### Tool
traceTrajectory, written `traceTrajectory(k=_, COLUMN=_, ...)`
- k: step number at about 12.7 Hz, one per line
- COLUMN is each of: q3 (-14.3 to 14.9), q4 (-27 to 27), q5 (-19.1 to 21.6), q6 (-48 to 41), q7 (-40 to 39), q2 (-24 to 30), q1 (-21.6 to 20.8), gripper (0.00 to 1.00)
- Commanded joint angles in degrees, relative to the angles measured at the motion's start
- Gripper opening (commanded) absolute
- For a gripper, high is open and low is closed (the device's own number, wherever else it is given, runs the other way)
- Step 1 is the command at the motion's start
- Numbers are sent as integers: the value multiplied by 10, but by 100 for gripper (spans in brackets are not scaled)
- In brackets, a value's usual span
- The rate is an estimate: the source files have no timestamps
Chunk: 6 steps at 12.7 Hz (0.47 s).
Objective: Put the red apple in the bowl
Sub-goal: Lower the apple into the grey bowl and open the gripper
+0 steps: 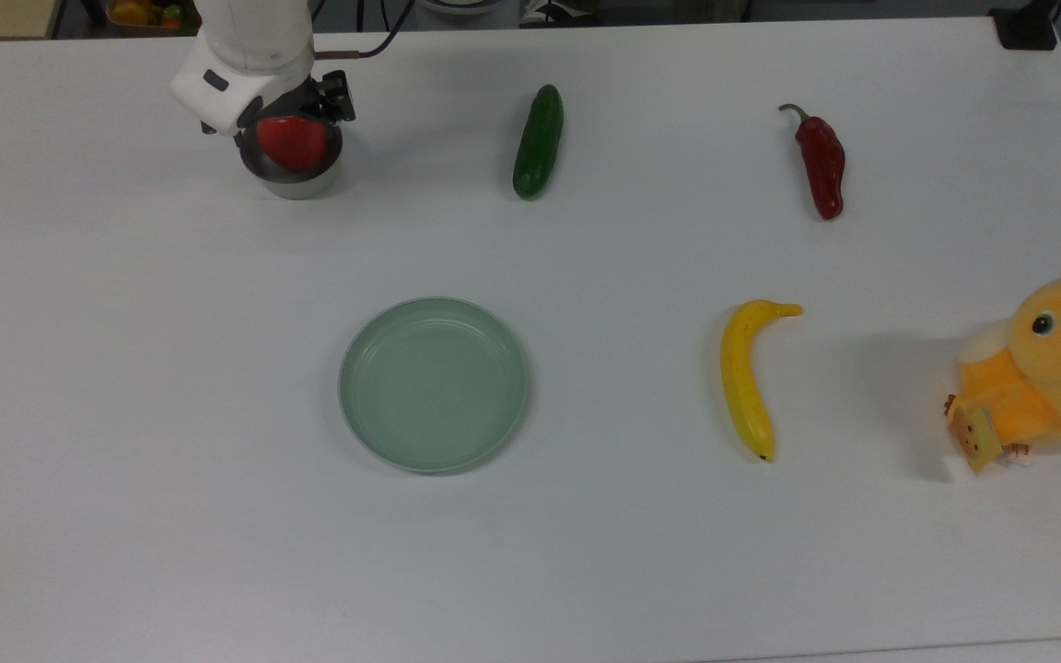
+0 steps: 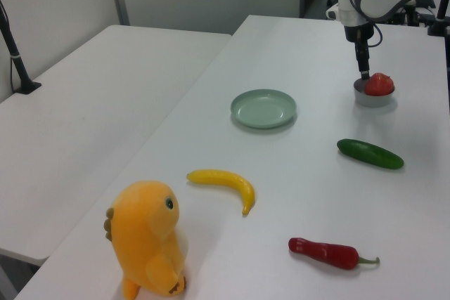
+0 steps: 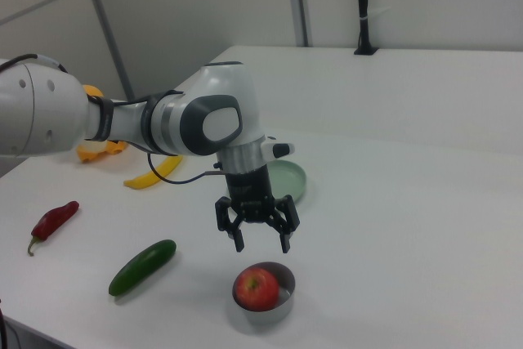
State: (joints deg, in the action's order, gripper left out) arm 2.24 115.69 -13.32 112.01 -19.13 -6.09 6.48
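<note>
The red apple rests inside the small grey bowl, its top rising above the rim. From the top view the red apple fills most of the grey bowl near the table's far left corner. Off to the side, in the left view, the red apple sits in the grey bowl. My gripper hangs open just above the apple with nothing between its black fingers. The gripper is partly under the white wrist in the top view, and the gripper points straight down in the left view.
A pale-green plate lies mid-table. A cucumber lies to the bowl's right in the top view, a dark-red chili pepper farther right. A banana and an orange plush duck sit near the top view's right edge.
</note>
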Motion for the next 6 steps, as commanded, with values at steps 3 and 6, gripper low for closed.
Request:
traceTrajectory(k=3, q3=6, q4=-33, q5=4, q6=1, q7=57, q2=23, q1=-9, gripper=100)
traceTrajectory(k=6, q3=6, q4=-48, q5=81, q6=5, q7=94, q2=58, q1=-24, gripper=100)
